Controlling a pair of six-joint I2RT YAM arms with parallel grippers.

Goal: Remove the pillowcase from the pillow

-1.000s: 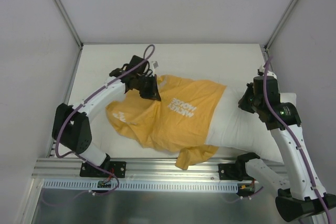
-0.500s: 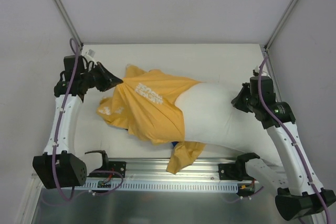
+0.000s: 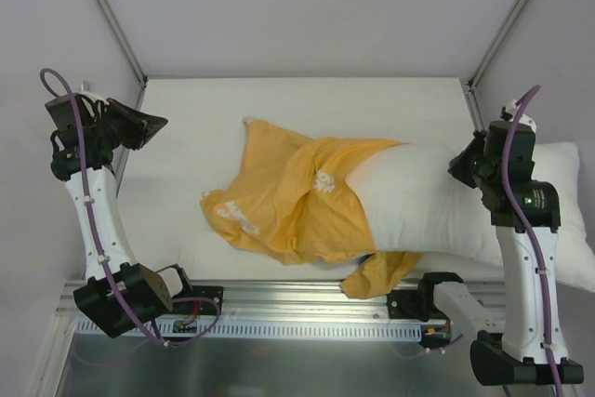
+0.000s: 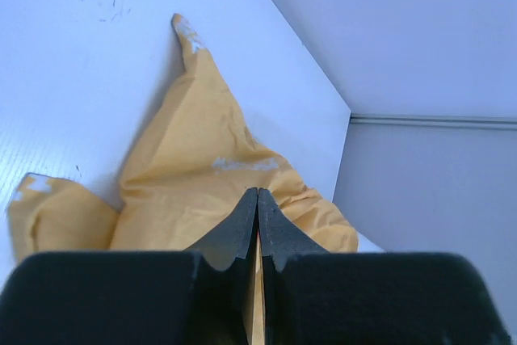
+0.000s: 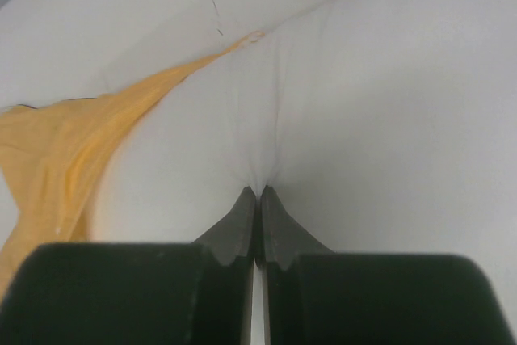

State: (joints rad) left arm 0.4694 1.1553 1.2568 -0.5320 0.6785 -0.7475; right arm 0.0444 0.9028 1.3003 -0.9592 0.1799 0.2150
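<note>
The orange-yellow pillowcase (image 3: 288,197) lies crumpled on the middle of the white table (image 3: 325,99), white lettering partly showing, and still covers the left end of the pillow. The white pillow (image 3: 428,202) stretches right, past the table's right edge. My left gripper (image 3: 160,121) is shut and empty, raised at the far left, apart from the pillowcase. In the left wrist view the gripper (image 4: 258,191) looks down at the pillowcase (image 4: 194,167). My right gripper (image 3: 457,169) is shut on the pillow's top; in its wrist view white cloth (image 5: 388,119) puckers at the gripper (image 5: 259,190), with the pillowcase (image 5: 56,151) beyond.
Grey enclosure walls stand close on the left, right and back. A metal rail (image 3: 307,299) with both arm bases runs along the near edge. A pillowcase corner (image 3: 376,276) hangs over that rail.
My left gripper pulled the pillowcase left, then let go and swung up to the far left. My right gripper drew the pillow to the right. More white pillow is bare.
</note>
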